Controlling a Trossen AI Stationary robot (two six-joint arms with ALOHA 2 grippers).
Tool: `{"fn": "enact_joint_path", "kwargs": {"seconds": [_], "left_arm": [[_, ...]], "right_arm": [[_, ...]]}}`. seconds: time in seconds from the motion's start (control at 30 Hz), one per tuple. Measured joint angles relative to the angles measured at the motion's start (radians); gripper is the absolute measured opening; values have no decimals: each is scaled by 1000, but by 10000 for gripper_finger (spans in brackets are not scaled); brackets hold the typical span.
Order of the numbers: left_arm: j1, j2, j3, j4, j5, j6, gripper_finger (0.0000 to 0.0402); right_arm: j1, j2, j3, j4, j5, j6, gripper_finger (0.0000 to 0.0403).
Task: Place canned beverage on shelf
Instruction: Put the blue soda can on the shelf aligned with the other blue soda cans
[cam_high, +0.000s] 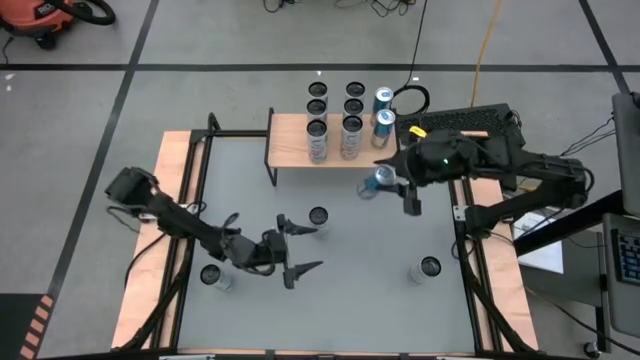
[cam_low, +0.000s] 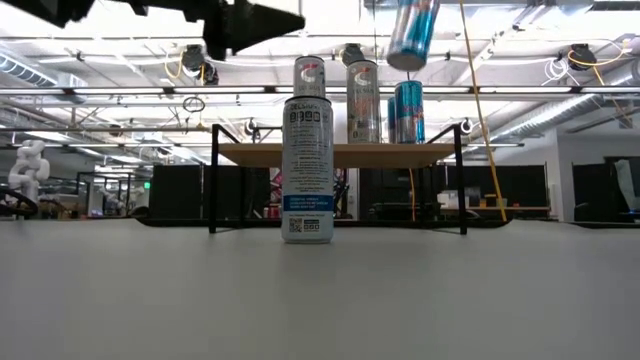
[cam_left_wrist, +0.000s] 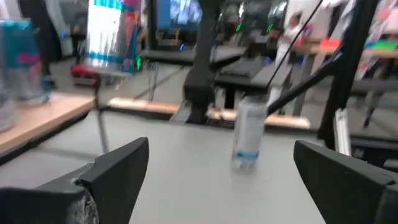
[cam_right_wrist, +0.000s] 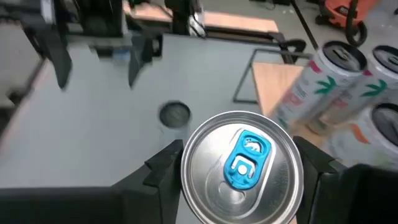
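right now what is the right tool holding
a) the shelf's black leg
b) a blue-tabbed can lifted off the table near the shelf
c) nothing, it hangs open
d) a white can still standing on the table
b: the right tool is shut on the blue-tabbed can, and the high view shows that can in the air beside the shelf.

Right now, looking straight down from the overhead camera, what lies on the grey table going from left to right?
Can by the left edge → left gripper, open → upright can → blue can held in the right gripper → can near the right edge.
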Motion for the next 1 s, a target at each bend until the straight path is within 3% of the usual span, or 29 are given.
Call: {"fn": "enact_joint_path", "kwargs": {"seconds": [0.2, 0.33, 0.47, 1.0], "left_arm": [[25, -141, 0, -297, -43, -39, 396], [50, -185, 0, -439, -43, -42, 396], [82, -199, 0, -539, -20, -69, 396], [155, -198, -1, -569, 63, -39, 396]], "right_arm": [[-153, 26, 0, -9, -71, -93, 171], [-241, 55, 0, -26, -84, -174, 171], [-325, 78, 0, -60, -170, -224, 172], [-532, 105, 0, -92, -286, -373, 173]]}}
